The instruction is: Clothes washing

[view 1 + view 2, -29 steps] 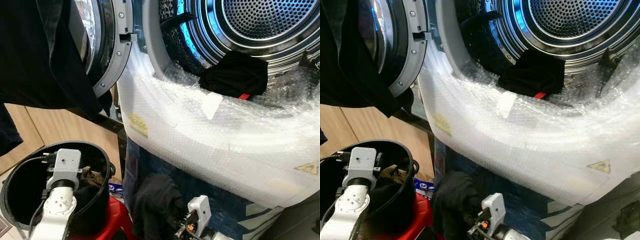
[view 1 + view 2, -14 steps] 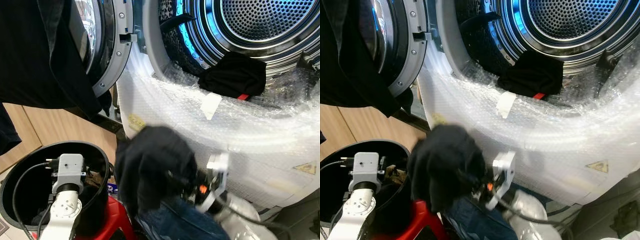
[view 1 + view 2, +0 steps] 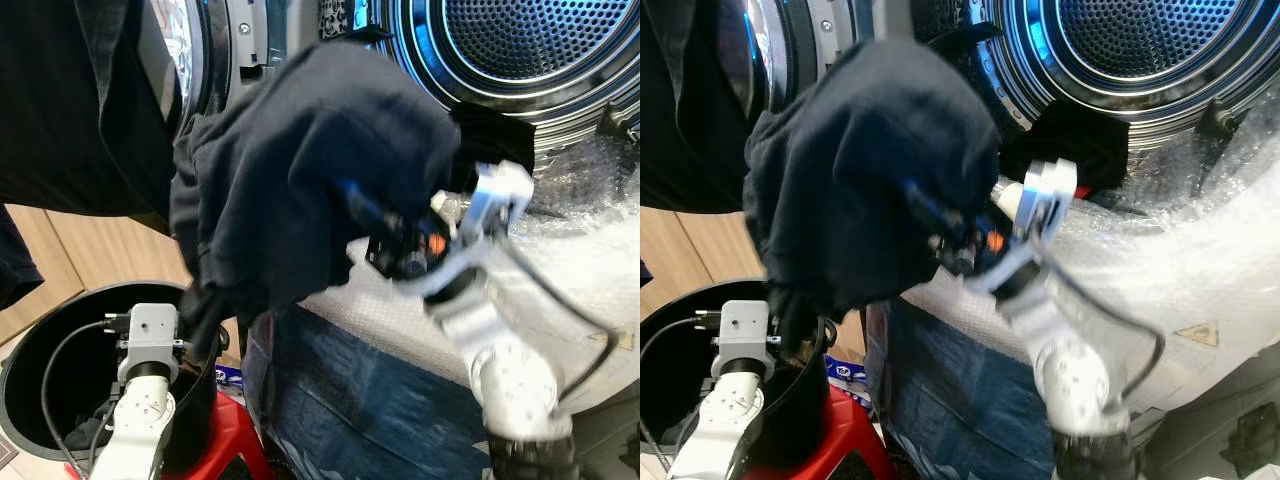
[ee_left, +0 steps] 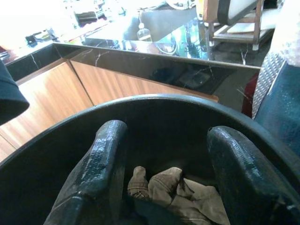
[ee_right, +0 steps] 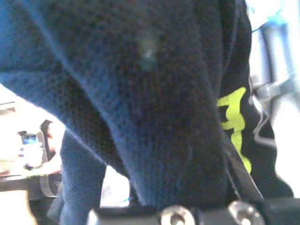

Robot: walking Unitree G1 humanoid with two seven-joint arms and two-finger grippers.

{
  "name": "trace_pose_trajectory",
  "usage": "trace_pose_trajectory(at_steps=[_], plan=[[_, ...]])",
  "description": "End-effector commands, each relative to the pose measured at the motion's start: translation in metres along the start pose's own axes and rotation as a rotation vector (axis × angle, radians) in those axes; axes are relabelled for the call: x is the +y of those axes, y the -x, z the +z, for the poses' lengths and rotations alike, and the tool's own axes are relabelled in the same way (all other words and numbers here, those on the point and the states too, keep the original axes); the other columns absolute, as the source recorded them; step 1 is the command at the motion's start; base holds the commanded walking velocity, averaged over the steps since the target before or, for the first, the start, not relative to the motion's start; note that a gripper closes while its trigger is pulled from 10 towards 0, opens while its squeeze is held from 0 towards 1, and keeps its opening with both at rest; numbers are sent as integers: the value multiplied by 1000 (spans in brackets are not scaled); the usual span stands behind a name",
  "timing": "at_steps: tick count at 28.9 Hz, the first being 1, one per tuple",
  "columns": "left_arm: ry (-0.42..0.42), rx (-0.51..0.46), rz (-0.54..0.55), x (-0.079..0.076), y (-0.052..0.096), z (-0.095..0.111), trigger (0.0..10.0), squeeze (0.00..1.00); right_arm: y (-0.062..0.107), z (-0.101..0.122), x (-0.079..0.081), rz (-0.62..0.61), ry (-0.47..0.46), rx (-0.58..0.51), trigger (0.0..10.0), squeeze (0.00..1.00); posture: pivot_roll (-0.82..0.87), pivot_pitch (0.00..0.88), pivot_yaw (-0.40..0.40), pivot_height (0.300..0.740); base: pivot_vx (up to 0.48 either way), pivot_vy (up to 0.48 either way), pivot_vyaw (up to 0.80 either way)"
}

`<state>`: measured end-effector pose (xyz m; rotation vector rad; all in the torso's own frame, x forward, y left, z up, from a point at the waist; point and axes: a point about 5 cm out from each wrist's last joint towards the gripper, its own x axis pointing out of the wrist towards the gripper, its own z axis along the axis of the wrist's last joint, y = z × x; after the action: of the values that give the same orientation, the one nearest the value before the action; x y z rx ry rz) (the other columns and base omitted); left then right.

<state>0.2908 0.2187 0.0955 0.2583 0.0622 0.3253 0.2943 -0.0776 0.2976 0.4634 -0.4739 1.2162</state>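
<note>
My right gripper (image 3: 362, 212) is shut on a dark navy garment (image 3: 300, 170) and holds it up in front of the washing machine's open drum (image 3: 540, 40). The cloth drapes over the fingers and hides their tips. In the right wrist view the same garment (image 5: 140, 93) shows a yellow-green print (image 5: 232, 122). A black garment (image 3: 1080, 140) lies on the drum's lip behind the arm. My left gripper (image 4: 164, 140) hangs open inside a black bucket (image 3: 30, 350), its fingers (image 4: 105, 154) above a crumpled beige cloth (image 4: 173, 187).
The washer door (image 3: 195, 60) stands open on the left, with a dark cloth (image 3: 70, 100) hanging before it. Bubble wrap (image 3: 590, 260) covers the washer's front. Blue fabric (image 3: 350, 400) hangs below it. The bucket rests on a red stool (image 3: 225, 450).
My right arm has risen from low beside the bucket to drum height, carrying the dark garment up with it. The left arm stays in the bucket.
</note>
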Motion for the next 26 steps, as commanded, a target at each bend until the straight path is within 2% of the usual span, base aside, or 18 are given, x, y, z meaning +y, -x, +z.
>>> trace_pose_trajectory(at_steps=[1, 4, 6, 8, 10, 11, 12, 13, 15, 17, 19, 21, 22, 23, 24, 25, 26], plan=[[-9, -9, -18, -3, -3, 2, 10000, 0, -7, 23, -15, -60, 100, -26, 0, 0, 5, 0, -33, 740, 0, 0, 0], [-32, 16, -32, -4, -4, -2, 10000, 0, -21, 48, -28, -93, 137, -84, 0, 0, 2, 0, -30, 740, 0, 0, 0], [-13, 9, -39, -7, -4, -1, 10000, 0, -35, 73, -47, -150, 134, -98, 0, 0, 3, 0, -31, 740, 0, 0, 0], [0, 6, -42, -9, -4, 0, 10000, 0, -40, 84, -55, -183, 144, -101, 0, 0, 10, 0, -34, 740, 0, 0, 0], [0, 2, -46, -12, -4, 1, 10000, 0, -45, 89, -63, -223, 194, -54, 0, 0, 14, 0, -34, 740, 0, 0, 0], [2, 0, -50, -14, -3, 2, 10000, 0, -49, 91, -77, -313, 238, 42, 0, 0, 19, 0, -37, 740, 0, 0, 0], [7, -2, -53, -15, -2, 2, 10000, 0, -50, 94, -85, -376, 264, 93, 0, 0, 21, 0, -38, 740, 0, 0, 0], [9, -4, -55, -16, -2, 2, 10000, 0, -51, 100, -89, -412, 273, 91, 0, 0, 26, 0, -40, 740, 0, 0, 0], [11, -5, -57, -16, -2, 2, 10000, 0, -52, 109, -95, -458, 282, 78, 0, 0, 27, 0, -44, 740, 0, 0, 0], [6, 4, -55, -15, -2, 0, 10000, 0, -55, 127, -103, -569, 309, 27, 0, 0, 20, 0, -45, 740, 0, 0, 0], [7, 7, -55, -15, -3, 0, 10000, 0, -56, 130, -109, -673, 314, 53, 0, 0, 6, 0, -39, 740, 0, 0, 0], [13, -5, -68, -19, -2, 2, 10000, 0, -55, 137, -116, -824, 441, 127, 0, 0, 25, 0, -53, 740, 0, 0, 0], [13, -5, -68, -19, -2, 2, 10000, 0, -55, 137, -116, -824, 441, 127, 0, 0, 25, 0, -53, 740, 0, 0, 0], [19, -9, -62, -19, -2, 3, 10000, 0, -53, 151, -116, -904, 474, 86, 0, 0, 35, 0, -54, 740, 0, 0, 0], [19, -9, -62, -19, -2, 3, 10000, 0, -53, 151, -116, -904, 474, 86, 0, 0, 35, 0, -54, 740, 0, 0, 0], [27, -11, -54, -18, -1, 3, 10000, 0, -49, 167, -115, -990, 482, 20, 0, 0, 36, 0, -51, 740, 0, 0, 0], [32, -12, -51, -18, -1, 3, 10000, 0, -46, 181, -114, -1066, 538, -17, 0, 0, 39, 0, -54, 740, 0, 0, 0]])
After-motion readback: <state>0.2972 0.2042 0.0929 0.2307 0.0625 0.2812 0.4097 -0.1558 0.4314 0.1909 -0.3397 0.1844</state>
